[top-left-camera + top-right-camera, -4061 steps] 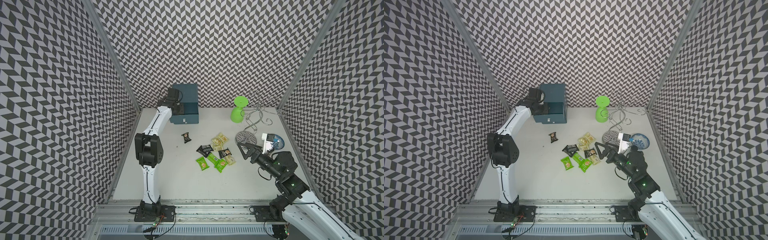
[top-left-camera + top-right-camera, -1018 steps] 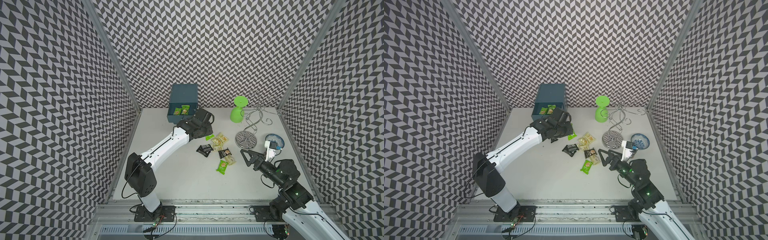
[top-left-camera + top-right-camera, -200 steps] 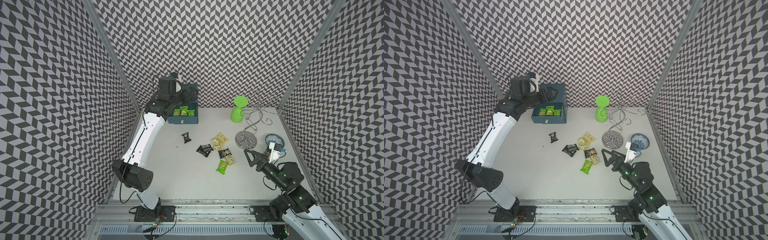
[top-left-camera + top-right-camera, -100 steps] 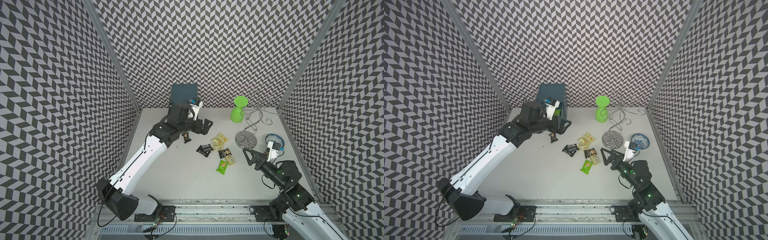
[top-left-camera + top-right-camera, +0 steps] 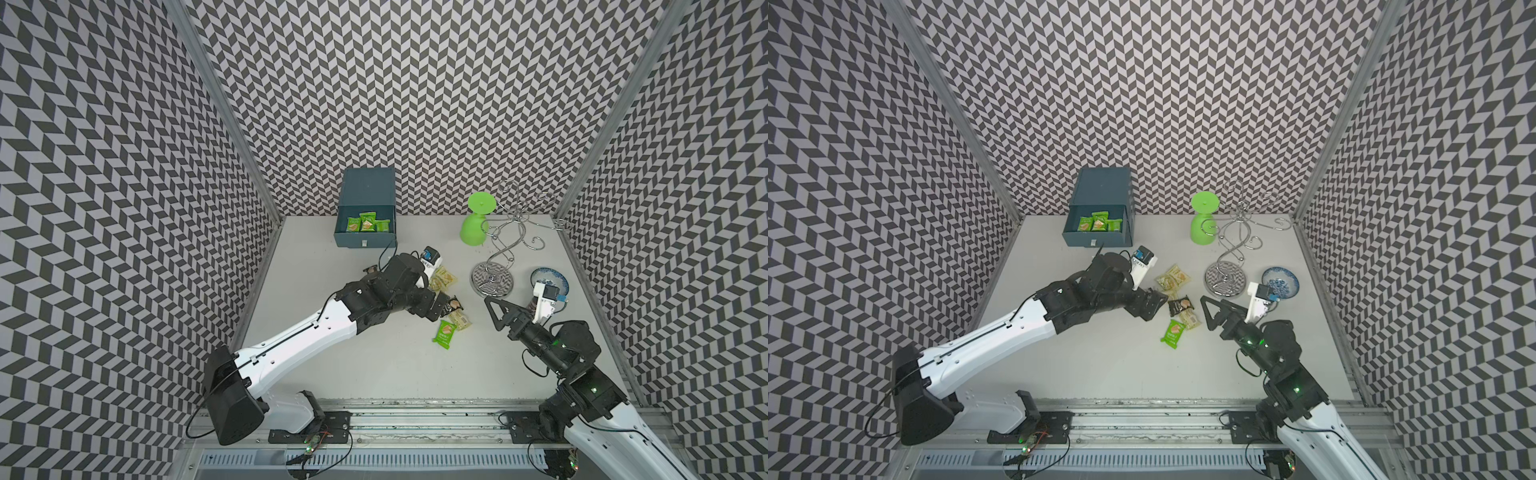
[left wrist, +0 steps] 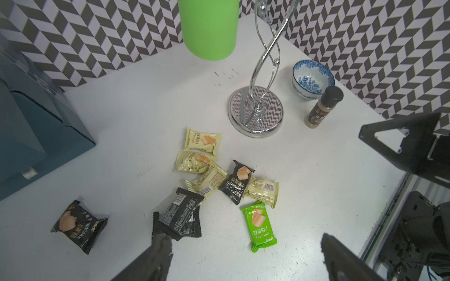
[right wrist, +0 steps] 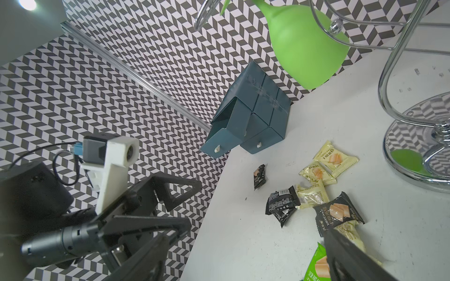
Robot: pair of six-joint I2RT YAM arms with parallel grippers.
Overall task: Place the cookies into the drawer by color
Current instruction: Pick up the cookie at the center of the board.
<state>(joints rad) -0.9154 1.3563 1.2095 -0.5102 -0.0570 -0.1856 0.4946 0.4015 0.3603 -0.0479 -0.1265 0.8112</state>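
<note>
Well, the left gripper hangs over the loose heap of cookies mid-table, jaws spread wide and empty. The right gripper waits just beside the heap, jaws likewise apart and holding nothing. Against the back wall sits the drawer, its top tray pulled out with green wrappers lying in it.

I'd guess the single green packet on the table goes next. To take it cleanly, the arm should shift so the fingers straddle it, then drop straight down and close on the padded body, not the crimped edge. Its upper end touches a pale yellow packet, and the black pair lies close to one finger, so a sloppy close could drag either along.

From above I can see into the tray, which the left wrist view cannot: it catches only the chest's outer side. That wrist view, though, shows a lone black packet that the arm covers from above, and a spice shaker beside the bowl
</note>
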